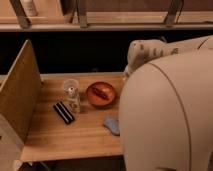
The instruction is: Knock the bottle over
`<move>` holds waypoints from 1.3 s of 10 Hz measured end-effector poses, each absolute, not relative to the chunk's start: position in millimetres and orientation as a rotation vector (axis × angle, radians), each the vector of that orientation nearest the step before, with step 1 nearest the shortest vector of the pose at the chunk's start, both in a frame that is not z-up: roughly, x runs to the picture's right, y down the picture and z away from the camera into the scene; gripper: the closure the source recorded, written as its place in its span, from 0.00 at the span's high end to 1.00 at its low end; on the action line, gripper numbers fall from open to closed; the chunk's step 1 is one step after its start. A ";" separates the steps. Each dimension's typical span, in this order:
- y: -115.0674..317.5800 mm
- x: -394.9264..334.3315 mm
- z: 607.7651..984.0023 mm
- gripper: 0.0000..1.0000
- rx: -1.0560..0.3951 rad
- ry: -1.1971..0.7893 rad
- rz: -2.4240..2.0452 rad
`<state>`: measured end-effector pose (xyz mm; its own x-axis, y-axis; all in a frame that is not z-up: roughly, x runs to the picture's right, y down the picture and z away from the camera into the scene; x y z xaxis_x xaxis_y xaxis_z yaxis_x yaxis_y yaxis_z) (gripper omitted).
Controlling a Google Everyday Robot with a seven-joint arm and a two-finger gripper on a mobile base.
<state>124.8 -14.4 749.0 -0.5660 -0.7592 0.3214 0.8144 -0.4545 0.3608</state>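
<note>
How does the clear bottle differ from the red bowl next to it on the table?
The bottle is see-through and stands upright; the bowl is opaque red and sits low. The bottle is narrower than the bowl. The bottle stands left of the bowl, nearer the black striped block. Both rest on the wooden table. The gripper is not in view; only the robot's white arm shows at right.

A light wooden counter [75,140] carried a round red bowl [101,94] mid-frame, a flat black striped block [64,111] lower-left of it and a blue-grey pad [112,125] below; a clear bottle [30,7] stood upper left.
</note>
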 end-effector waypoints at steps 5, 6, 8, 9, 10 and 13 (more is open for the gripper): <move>-14.5 122.9 749.3 0.00 -0.139 -0.599 -2.094; -14.6 122.2 749.4 0.00 -0.138 -0.599 -2.095; -14.6 122.3 749.3 0.00 -0.138 -0.599 -2.095; -15.2 121.8 749.6 0.00 -0.137 -0.599 -2.094; -17.4 120.0 751.8 0.00 -0.137 -0.602 -2.100; -38.0 86.1 762.5 0.00 -0.112 -0.620 -2.157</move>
<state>86.1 -38.0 762.5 -0.6221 -0.7260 0.2930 0.7709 -0.5025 0.3914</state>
